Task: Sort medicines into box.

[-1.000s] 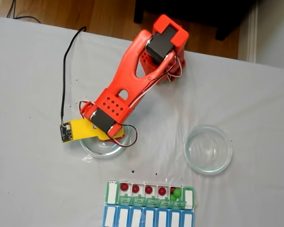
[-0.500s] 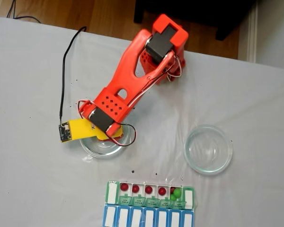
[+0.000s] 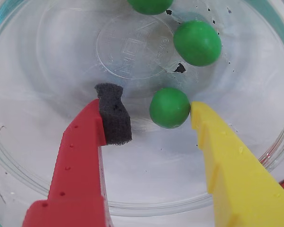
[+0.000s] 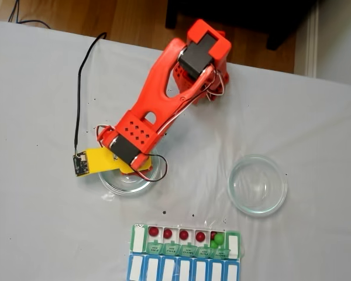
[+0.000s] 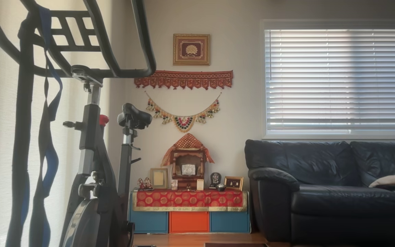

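In the wrist view my gripper [image 3: 154,101] is open and low inside a clear glass dish [image 3: 47,156]. A green medicine ball [image 3: 169,107] lies between the fingers, close against the yellow finger [image 3: 227,161] and a short gap away from the black foam pad [image 3: 114,116] on the red finger. Two more green balls [image 3: 197,42] lie farther in, one cut by the top edge. In the fixed view the orange arm [image 4: 141,132] reaches over the left dish [image 4: 120,183]. The green-lidded box [image 4: 139,238] holds dark red balls [image 4: 168,233] in several compartments and two green balls [image 4: 219,239].
A second, empty glass dish [image 4: 257,185] sits to the right in the fixed view. A blue-lidded row [image 4: 181,270] lies against the box at the bottom edge. A black cable [image 4: 79,76] runs to the wrist camera board. The other view shows a living room.
The wrist has shifted very slightly over the left dish. The box, the right dish and the balls in the box have not moved.
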